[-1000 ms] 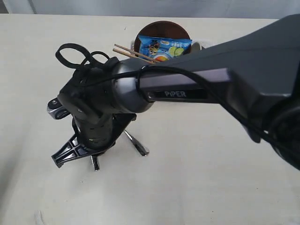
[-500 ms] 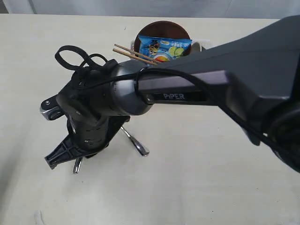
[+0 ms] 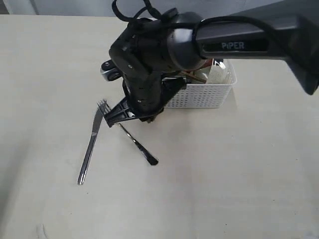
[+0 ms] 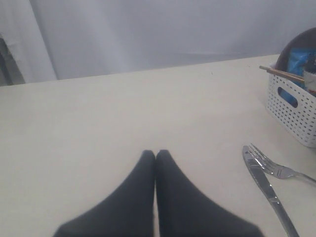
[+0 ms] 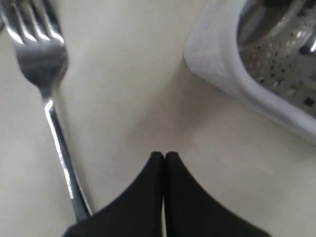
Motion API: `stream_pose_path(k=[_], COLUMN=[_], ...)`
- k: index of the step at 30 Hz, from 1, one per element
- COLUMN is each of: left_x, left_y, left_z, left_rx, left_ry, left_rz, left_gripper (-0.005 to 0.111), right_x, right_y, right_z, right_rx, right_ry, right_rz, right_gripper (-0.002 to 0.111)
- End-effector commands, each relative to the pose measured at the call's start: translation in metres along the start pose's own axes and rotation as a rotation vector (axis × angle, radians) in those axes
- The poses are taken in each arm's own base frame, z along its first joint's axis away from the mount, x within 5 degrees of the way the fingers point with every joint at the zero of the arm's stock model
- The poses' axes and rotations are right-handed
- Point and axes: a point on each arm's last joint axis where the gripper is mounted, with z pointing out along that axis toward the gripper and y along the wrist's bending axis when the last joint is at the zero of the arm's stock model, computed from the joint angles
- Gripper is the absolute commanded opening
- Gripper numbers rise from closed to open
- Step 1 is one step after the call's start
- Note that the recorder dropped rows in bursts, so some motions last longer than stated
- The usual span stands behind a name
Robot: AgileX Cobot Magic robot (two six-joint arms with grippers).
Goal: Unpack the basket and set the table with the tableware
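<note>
The right gripper [image 3: 110,118] hangs low over the table [image 3: 224,189], its 2 fingers pressed together on nothing, between the fork [image 3: 91,144] and the basket [image 3: 204,94]. The fork lies flat on the tabletop with its tines toward the far side. The knife [image 3: 138,147] lies slanted just beside it, and its far end is in plain sight in the exterior view. The 2 pieces sit close at their far ends and spread apart toward the handles. The basket stands on the table to the right of the cutlery. It holds a shiny steel cup [image 5: 276,54], chopsticks [image 4: 281,73] poking over the rim, a dark plate [image 4: 302,42] and a blue bag [image 4: 296,59]. The left gripper [image 4: 155,155] is closed too and empty, over bare table to one side of the knife and fork.
</note>
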Motion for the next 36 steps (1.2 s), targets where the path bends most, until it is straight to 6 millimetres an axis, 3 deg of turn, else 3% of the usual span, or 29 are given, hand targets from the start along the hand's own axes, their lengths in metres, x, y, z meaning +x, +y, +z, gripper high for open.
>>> stream_pose_path(k=[1,7,18,36], left_x=[0.0,0.0,0.0,0.0], left_y=[0.0,0.0,0.0,0.0], left_z=[0.0,0.0,0.0,0.0], left_rx=[-0.003,-0.003,-0.003,-0.003], left_ry=[-0.009,-0.009,-0.009,-0.009], left_rz=[-0.001,-0.001,-0.001,-0.001], left_gripper=[0.0,0.0,0.0,0.0], right_x=[0.002,0.007,0.017,0.023], right_y=[0.0,0.004,0.027,0.042], right_z=[0.009,0.016,0.011,0.01], right_rx=[0.01,-0.016,-0.045,-0.18], right_ry=[0.032,0.088,0.099,0.159], right_rz=[-0.015,-0.027,-0.088,-0.052], right_gripper=[-0.001,-0.001,-0.001,-0.001])
